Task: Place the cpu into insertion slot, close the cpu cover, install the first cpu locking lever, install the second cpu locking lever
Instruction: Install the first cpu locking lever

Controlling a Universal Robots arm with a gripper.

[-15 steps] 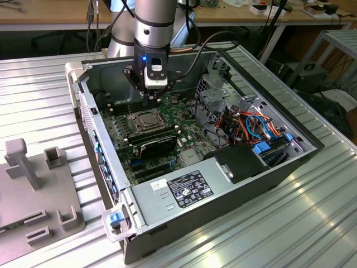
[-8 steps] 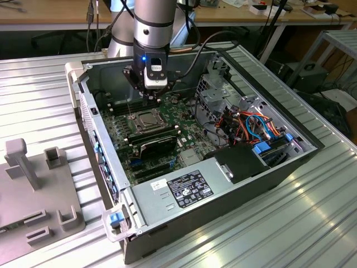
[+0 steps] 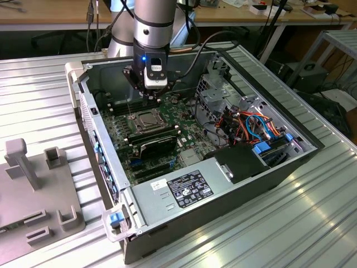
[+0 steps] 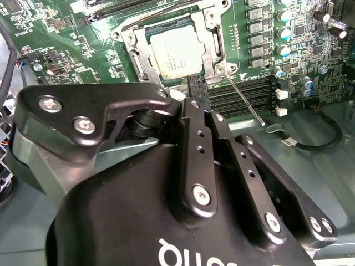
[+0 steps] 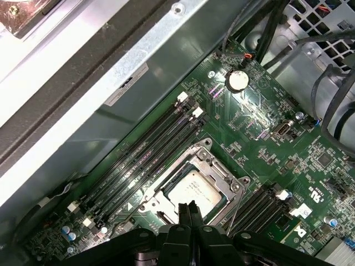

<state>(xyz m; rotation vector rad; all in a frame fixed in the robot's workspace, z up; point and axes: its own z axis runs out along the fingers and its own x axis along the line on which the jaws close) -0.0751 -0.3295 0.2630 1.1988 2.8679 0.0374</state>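
On ribbed table (image 3: 33,95), open case (image 3: 234,205), cpu (image 3: 146,118) seated, desks (image 3: 56,14) behind

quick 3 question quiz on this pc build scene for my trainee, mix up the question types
1. True or false: the cpu sits in the insertion slot.
2. Multiple choice: the cpu cover is A) lying down around the cpu, B) standing upright on its hinge, C) lying outside the case.
3. Fill in: the fingers, poised by the slot's edge, are ___ (open or shut).
Key: 1 true; 2 A; 3 shut.
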